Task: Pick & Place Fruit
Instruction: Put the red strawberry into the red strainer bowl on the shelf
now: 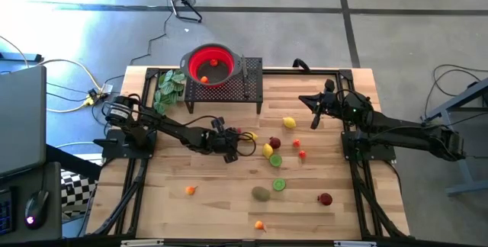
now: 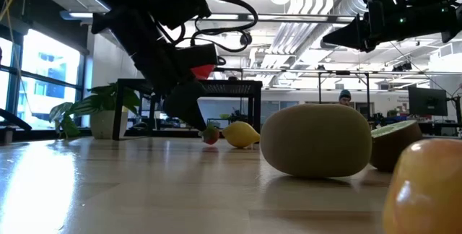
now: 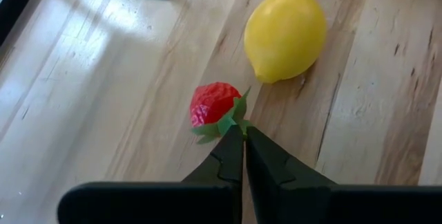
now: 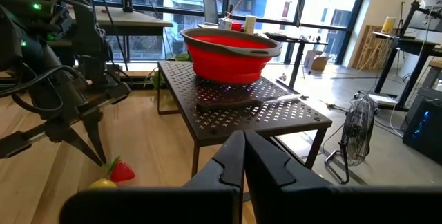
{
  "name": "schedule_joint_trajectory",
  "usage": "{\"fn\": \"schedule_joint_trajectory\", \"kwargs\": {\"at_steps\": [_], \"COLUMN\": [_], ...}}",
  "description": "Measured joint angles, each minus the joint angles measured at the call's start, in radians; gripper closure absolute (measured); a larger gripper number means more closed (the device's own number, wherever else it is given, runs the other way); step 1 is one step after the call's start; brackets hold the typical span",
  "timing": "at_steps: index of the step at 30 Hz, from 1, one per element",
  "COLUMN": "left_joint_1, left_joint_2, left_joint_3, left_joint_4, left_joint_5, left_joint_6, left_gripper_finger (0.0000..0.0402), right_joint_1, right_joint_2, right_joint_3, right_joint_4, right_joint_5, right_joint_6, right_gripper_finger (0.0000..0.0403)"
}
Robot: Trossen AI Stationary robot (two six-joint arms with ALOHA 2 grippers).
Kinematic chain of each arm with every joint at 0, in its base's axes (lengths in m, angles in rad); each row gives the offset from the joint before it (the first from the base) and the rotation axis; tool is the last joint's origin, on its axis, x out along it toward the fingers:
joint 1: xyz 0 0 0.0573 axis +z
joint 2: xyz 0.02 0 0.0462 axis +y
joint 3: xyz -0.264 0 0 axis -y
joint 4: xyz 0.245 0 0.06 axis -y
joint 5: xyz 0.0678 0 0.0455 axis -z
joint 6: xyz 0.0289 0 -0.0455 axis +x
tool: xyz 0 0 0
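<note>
A small red strawberry [image 3: 213, 104] with a green leaf cap lies on the wooden table near its middle, just left of a yellow lemon [image 3: 284, 34]. My left gripper [image 3: 244, 133] reaches in from the left, slanting down, shut at the strawberry's leaves; it also shows in the high view [image 1: 238, 142] and the low view [image 2: 201, 122]. More fruit is scattered to the right and front: two more lemons [image 1: 289, 123], kiwi halves [image 1: 279, 184], a kiwi [image 1: 261, 194], and red and orange pieces. My right gripper [image 4: 244, 140] hangs shut and level above the table's far right [image 1: 307, 99]. My left gripper pinches the strawberry's green leaf cap [image 3: 233, 119] between its two fingertips. The fingers come slanting down from the table's left. The red body points away from the fingers and rests on the table [image 2: 210, 136].
A red collapsible bowl [image 1: 212, 64] holding two small fruits stands on a black perforated stand [image 1: 229, 91] at the far middle. A green leafy bunch [image 1: 169, 87] lies left of the stand. Bare wood [image 1: 152, 194] spreads over the near left.
</note>
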Motion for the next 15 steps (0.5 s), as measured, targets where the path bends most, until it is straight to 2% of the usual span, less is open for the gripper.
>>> {"fn": "schedule_joint_trajectory", "kwargs": {"at_steps": [11,15], "left_joint_1": [0.0,0.0], "left_joint_2": [0.0,-0.027], "left_joint_3": [0.036,0.091], "left_joint_4": [0.002,-0.092], "left_joint_5": [-0.009,-0.046], "left_joint_6": [0.003,0.031], "left_gripper_finger": [0.0401,0.0401], "right_joint_1": [0.0,0.0], "right_joint_2": [0.0,0.0], "right_joint_3": [0.0,0.0], "right_joint_4": [0.0,-0.001], "right_joint_5": [0.0,0.0], "right_joint_6": [0.0,0.0], "right_gripper_finger": [0.0399,0.0399]}}
